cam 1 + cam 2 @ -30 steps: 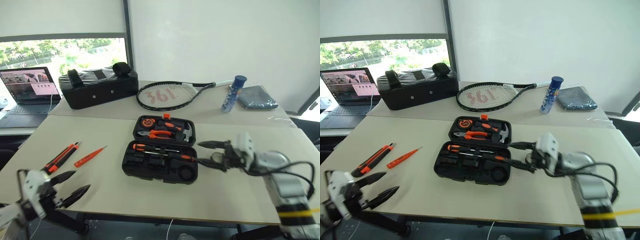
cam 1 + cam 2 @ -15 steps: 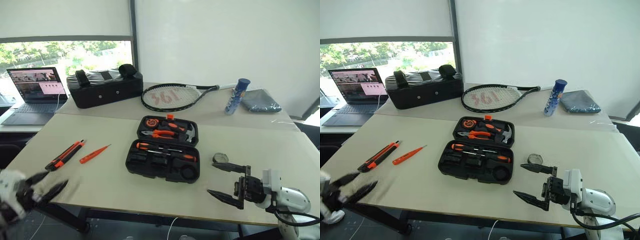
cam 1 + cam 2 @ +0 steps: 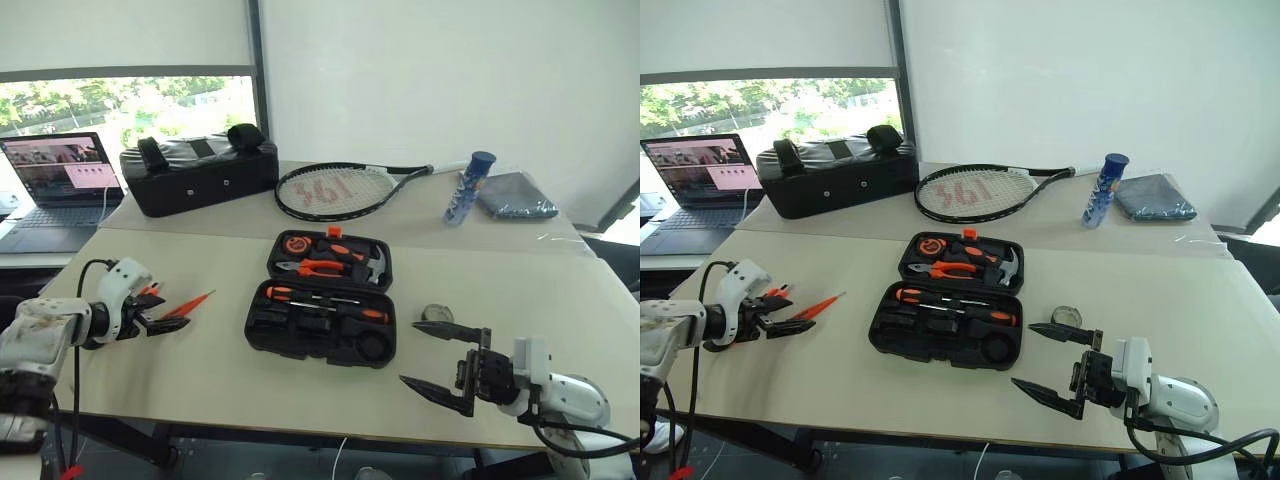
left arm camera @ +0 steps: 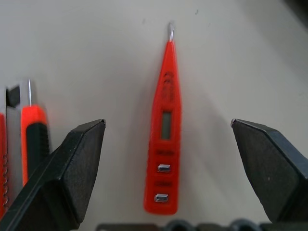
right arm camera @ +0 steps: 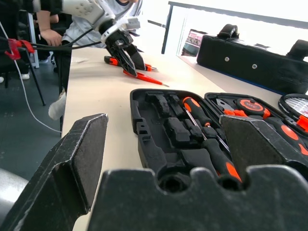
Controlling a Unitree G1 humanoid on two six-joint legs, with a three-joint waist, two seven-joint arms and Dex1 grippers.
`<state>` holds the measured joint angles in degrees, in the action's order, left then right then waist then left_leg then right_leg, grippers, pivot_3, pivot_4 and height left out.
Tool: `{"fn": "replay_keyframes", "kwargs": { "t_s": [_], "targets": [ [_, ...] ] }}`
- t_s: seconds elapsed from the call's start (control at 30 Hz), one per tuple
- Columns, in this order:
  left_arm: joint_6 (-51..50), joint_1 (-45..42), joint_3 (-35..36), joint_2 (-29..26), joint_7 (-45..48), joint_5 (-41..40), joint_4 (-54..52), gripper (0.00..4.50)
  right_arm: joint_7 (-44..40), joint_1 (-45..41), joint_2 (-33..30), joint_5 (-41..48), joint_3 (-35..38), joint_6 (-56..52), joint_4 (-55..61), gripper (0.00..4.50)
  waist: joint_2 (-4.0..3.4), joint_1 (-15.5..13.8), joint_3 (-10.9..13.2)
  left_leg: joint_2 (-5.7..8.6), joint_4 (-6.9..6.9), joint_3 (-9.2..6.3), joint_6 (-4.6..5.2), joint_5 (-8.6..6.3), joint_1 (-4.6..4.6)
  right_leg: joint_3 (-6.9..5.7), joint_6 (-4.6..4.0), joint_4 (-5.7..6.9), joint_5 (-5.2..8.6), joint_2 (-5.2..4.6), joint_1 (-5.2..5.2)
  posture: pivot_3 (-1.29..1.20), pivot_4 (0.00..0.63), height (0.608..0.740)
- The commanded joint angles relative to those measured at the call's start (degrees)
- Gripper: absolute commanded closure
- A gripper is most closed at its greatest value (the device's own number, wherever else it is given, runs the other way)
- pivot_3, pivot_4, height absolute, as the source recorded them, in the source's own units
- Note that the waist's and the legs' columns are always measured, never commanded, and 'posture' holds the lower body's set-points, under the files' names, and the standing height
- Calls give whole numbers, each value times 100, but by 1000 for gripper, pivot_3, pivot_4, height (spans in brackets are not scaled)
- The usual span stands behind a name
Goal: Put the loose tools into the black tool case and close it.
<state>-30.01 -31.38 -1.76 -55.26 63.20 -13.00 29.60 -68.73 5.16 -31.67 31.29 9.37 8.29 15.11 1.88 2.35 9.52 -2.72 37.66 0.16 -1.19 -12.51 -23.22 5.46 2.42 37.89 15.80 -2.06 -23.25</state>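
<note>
On the pale bench [image 3: 230,390], the left pincer [image 4: 168,159] hangs with jaws wide, angled down astride the thin orange screwdriver [image 4: 166,130], probably light, stiff and slick, best pinched mid-barrel, while the right pincer [image 3: 440,360] gapes empty beside the open black tool case [image 3: 325,300] farther back.

bench [image 3: 210,380]: smooth matt beige laminate
tool case [image 3: 320,335]: black matt moulded plastic
thin screwdriver [image 4: 165,130]: glossy orange plastic, metal tip
utility knife [image 4: 29,139]: orange-black plastic
bag [image 3: 197,180]: black padded cloth
</note>
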Motion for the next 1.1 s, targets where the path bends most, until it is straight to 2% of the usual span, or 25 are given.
{"fn": "replay_keyframes", "kwargs": {
  "t_s": [0.03,0.07,0.13,0.2,0.27,0.33,0.4,0.43,0.53,0.67,0.73,0.83,1.1],
  "targets": [
    [186,-450,-346,88,143,457,528,0,28,93,-73,-43,43,175,189,165,0,-10,0,0,1,0,0,0,0,0,1,1,0,0,0,0,150,740],
    [288,-532,-353,145,141,500,649,516,35,122,-71,-49,46,185,201,0,0,-17,0,0,2,0,0,0,1,0,1,2,0,-1,2,0,150,740],
    [361,-666,-338,249,187,529,824,884,46,178,-61,-65,52,215,218,0,-1,-29,0,1,6,0,0,0,4,1,1,8,0,-1,4,0,150,740],
    [404,-741,-322,340,254,542,921,1638,65,258,-55,-85,55,247,231,0,-1,-47,0,1,7,-1,0,0,5,0,1,10,1,-1,5,0,150,740],
    [547,-805,-324,419,268,600,1046,2183,99,328,-45,-98,55,273,245,0,-1,-67,0,2,9,0,0,0,5,1,2,10,1,-2,7,0,150,740],
    [702,-882,-301,515,250,641,1188,3055,119,388,-46,-111,43,293,262,0,-1,-101,0,3,10,0,0,0,5,1,2,10,1,-3,8,0,150,740],
    [801,-961,-274,603,255,671,1312,3561,129,453,-61,-123,31,300,294,0,-1,-135,0,3,11,0,0,0,5,1,2,10,1,-3,8,0,150,740],
    [997,-980,-239,642,329,648,1352,3958,142,474,-71,-124,30,291,309,0,-1,-153,-1,3,11,0,0,0,5,1,2,10,1,-3,9,0,150,740],
    [1671,-1081,58,800,614,381,1443,4021,173,555,-112,-128,49,268,368,0,0,-171,0,6,12,0,0,0,3,1,1,10,0,-6,9,0,150,740],
    [2576,-1389,306,1011,1559,-16,1328,4021,219,733,-197,-88,159,216,498,0,12,-174,6,5,17,-3,0,0,-7,-4,-19,9,-13,-6,5,0,150,740],
    [2799,-1681,61,1142,2229,-45,1093,4021,259,860,-247,-53,218,184,596,0,20,-170,11,5,17,-6,0,1,-11,-7,-31,8,-20,-5,3,0,150,740],
    [3295,-2152,-407,1489,2758,276,1129,4021,365,994,-288,-20,248,137,725,0,19,-168,11,11,18,-6,0,1,-9,-5,-29,5,-19,-7,10,0,150,740],
    [4231,-3106,-1299,2408,2872,1193,2249,4021,666,1271,-270,-48,182,77,1053,0,22,-61,12,15,18,-10,1,1,-9,3,-4,6,-6,-5,10,0,150,740]
  ]
}}
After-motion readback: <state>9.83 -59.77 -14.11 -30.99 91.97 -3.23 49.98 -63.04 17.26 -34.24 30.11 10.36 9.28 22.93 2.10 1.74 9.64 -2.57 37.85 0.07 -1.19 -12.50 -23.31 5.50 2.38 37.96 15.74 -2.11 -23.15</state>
